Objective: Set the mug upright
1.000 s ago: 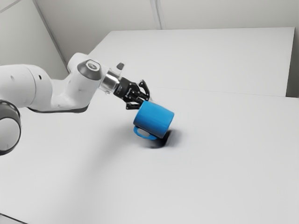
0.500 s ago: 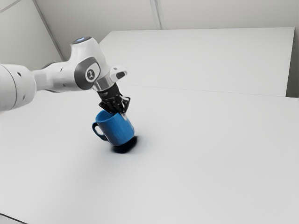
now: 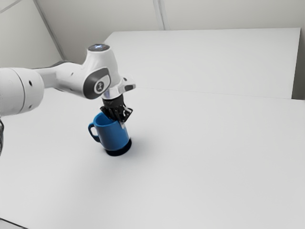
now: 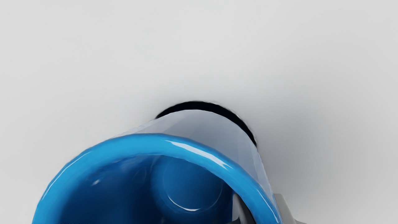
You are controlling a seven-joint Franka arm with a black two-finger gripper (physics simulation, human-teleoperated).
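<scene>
It's the mug at the heart of things, mouth up and close to upright, with a slight lean of its top toward the exterior view's left! The handle juts out to that same side. Look into the mouth from the wrist view: there's the glossy rim, and deep inside, the round floor, catching a thin curve of light. A black patch sits right beneath the base; whether the base touches the table, I can't tell from here.

And the gripper has it! It's clamped on the mug's wall, over on the exterior view's right side of the mouth: one finger down inside, the other finger outside, the wall pinched between them. Above that, the hand points down, and the white arm reaches in from the exterior view's left. All around the mug, pale table, and behind it all, the light grey wall.
</scene>
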